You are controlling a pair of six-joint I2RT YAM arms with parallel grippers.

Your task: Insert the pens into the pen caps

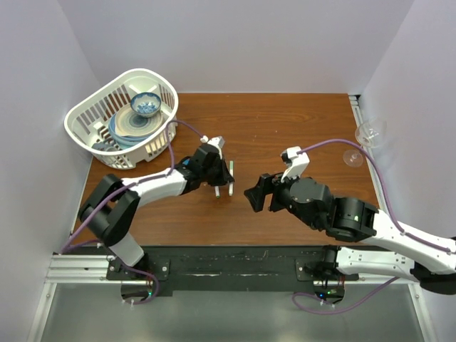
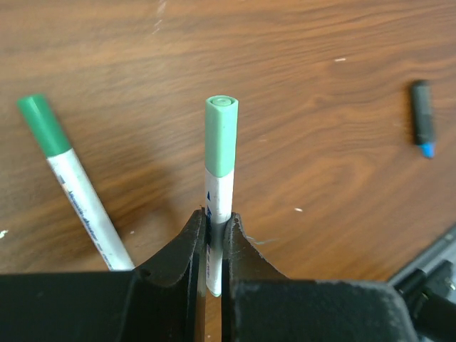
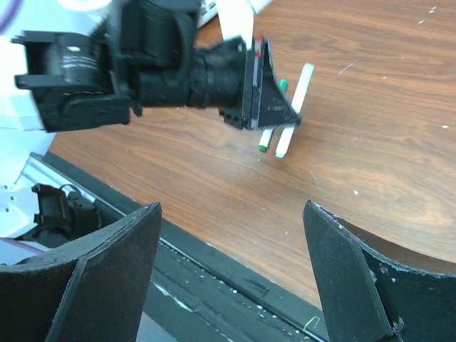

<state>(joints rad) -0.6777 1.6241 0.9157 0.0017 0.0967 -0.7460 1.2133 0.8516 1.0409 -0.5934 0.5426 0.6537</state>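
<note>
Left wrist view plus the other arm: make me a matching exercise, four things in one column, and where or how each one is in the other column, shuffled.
1 pale-green-capped pen
2 dark-green-capped pen
3 dark stub with blue tip
4 right end effector

A on the table, far right
B open, empty
C clamped in the left end effector
D on the table, left of the held pen

Pairs: 1-C, 2-D, 3-A, 4-B.

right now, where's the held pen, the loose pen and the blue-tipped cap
held pen (image 2: 219, 191), left wrist view, white barrel
loose pen (image 2: 80, 192), left wrist view, white barrel
blue-tipped cap (image 2: 422, 117), left wrist view, dark body
</note>
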